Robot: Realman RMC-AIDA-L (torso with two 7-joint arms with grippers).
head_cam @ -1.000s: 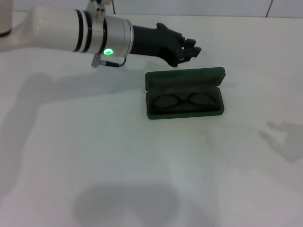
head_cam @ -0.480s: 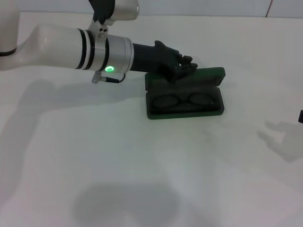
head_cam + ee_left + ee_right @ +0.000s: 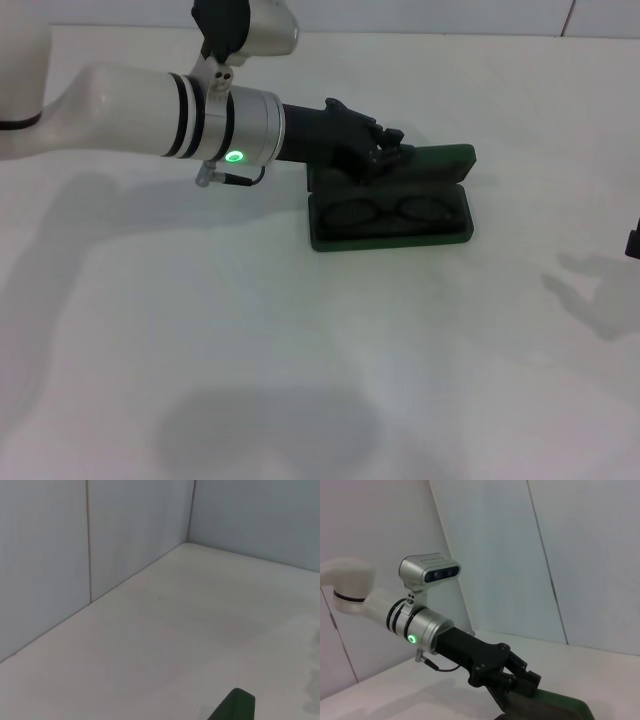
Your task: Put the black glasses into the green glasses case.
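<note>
The green glasses case (image 3: 392, 241) lies open in the middle of the table, its lid (image 3: 440, 163) raised at the far side. The black glasses (image 3: 390, 212) lie folded inside the case's base. My left gripper (image 3: 395, 150) is partly open and empty, with its fingertips against the left part of the raised lid, above and behind the glasses. The right wrist view shows the left gripper (image 3: 527, 679) on the lid's edge (image 3: 562, 705). A corner of the lid (image 3: 236, 705) shows in the left wrist view. Only a dark sliver of my right gripper (image 3: 634, 243) shows at the table's right edge.
The white table (image 3: 300, 350) stretches around the case. A pale tiled wall (image 3: 60, 555) runs along the table's far side. The left arm (image 3: 150, 110) reaches over the table's left rear.
My left gripper has come down and forward from behind the case onto the raised lid. A sliver of the right gripper has come into view at the right edge.
</note>
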